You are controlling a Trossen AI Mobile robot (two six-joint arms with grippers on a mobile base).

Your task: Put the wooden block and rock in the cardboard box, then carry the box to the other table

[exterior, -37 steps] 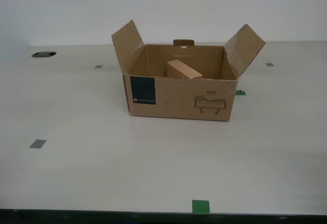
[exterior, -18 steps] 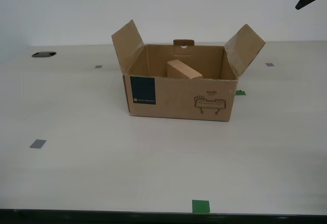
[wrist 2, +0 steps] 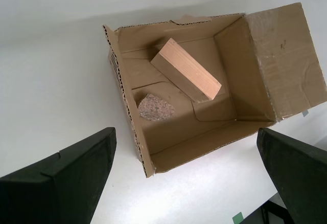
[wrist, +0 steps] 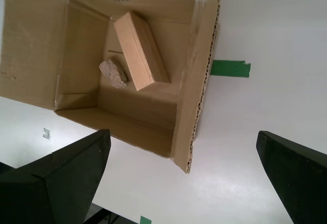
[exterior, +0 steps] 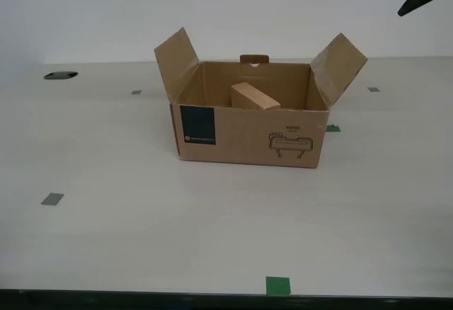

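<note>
Cardboard box point(exterior: 249, 134) brown, flaps up; wooden block point(wrist 2: 185, 70), rock point(wrist 2: 155, 107) inside. Both end effectors wide, empty.

A bare lab test bench: plain white tabletop point(exterior: 212, 239) with green tape marks point(exterior: 278, 285), blank wall.

Brown cardboard box point(exterior: 248, 136), teal label point(exterior: 197, 125), tan wooden block point(exterior: 255, 97)
</note>
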